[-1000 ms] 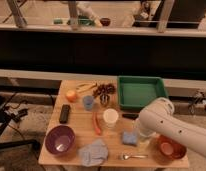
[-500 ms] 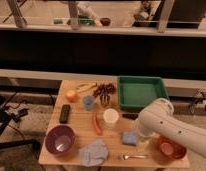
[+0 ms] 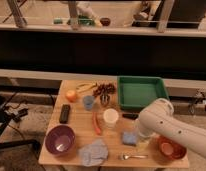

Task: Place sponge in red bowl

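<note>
The blue sponge (image 3: 128, 138) lies flat on the wooden table (image 3: 78, 127), near its front edge and right of the middle. The red bowl (image 3: 171, 148) stands at the front right corner, partly covered by my white arm (image 3: 163, 122). My gripper (image 3: 141, 137) hangs at the end of the arm, just right of the sponge and left of the bowl. The arm hides most of it. I cannot tell whether it touches the sponge.
A purple bowl (image 3: 60, 139), a grey-blue cloth (image 3: 93, 151) and a fork (image 3: 132, 156) lie along the front. A white cup (image 3: 110, 117), a red chili (image 3: 97, 123), a black remote (image 3: 65, 113), a blue cup (image 3: 88, 102) and an orange (image 3: 71, 95) fill the middle and left. A green tray (image 3: 141, 92) stands at the back right.
</note>
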